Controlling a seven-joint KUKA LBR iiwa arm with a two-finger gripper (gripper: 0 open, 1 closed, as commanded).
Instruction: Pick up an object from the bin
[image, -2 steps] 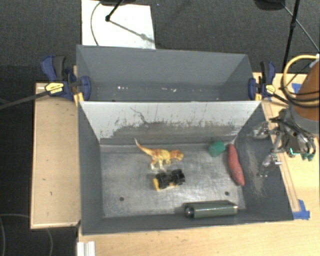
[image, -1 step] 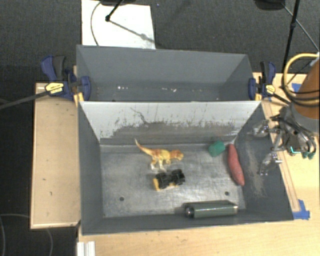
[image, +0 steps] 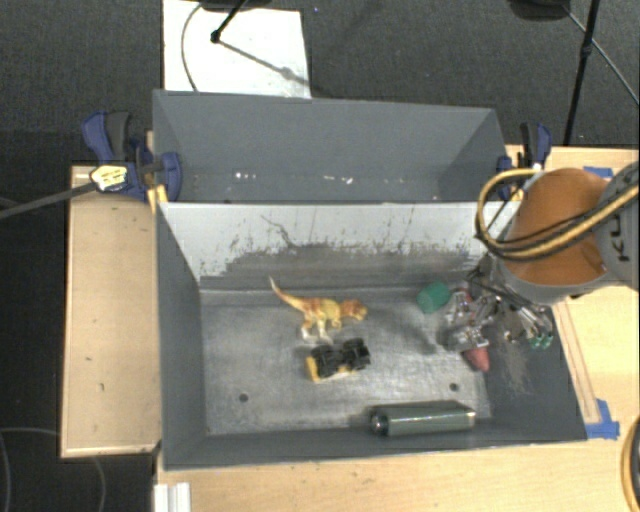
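Reddish piece (image: 480, 357), small, kind not clear: lies on the bin floor at the lower edge of the gripper (image: 468, 326), touching it or just beneath it; which of the two cannot be told. Gripper: low in the bin's right part, under the arm's orange cover; whether it is open or closed cannot be told, and nothing can be seen held in it. Green object (image: 433, 297), small and rounded: just up and to the left of the gripper, near the foot of the back wall, apart from the reddish piece. Toy dinosaur (image: 325, 310), yellow-orange with a long tail: well to the gripper's left, at mid-floor. Toy vehicle (image: 338, 360), black with yellow: just below the dinosaur, likewise well left of the gripper. Dark green cylinder (image: 422, 420): lying on its side along the front wall, below and somewhat left of the gripper. Grey metal bin (image: 250, 400): holds all of the above.
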